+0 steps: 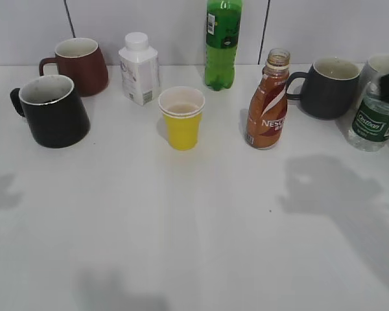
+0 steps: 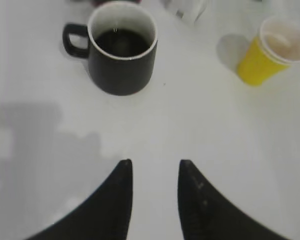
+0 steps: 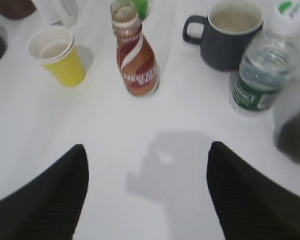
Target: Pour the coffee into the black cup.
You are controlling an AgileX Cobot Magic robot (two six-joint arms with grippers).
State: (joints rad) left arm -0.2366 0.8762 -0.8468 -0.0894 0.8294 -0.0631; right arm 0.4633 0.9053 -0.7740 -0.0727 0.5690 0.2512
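The coffee bottle point(image 1: 267, 107), brown with a white swirl and no cap, stands upright right of centre; it also shows in the right wrist view point(image 3: 136, 60). The black cup point(image 1: 54, 111) stands at the left, handle to the left. In the left wrist view the black cup point(image 2: 121, 50) holds dark liquid. My left gripper point(image 2: 155, 167) is open and empty, above bare table short of the cup. My right gripper point(image 3: 147, 150) is wide open and empty, above the table short of the bottle. Only a blurred part of my right gripper shows in the exterior view, at the right edge.
A yellow paper cup point(image 1: 181, 118) stands between cup and bottle. A brown mug point(image 1: 78, 65), a white bottle point(image 1: 139, 68) and a green bottle point(image 1: 222, 42) stand at the back. A dark grey mug point(image 1: 327, 87) and a water bottle point(image 1: 376, 116) stand at the right.
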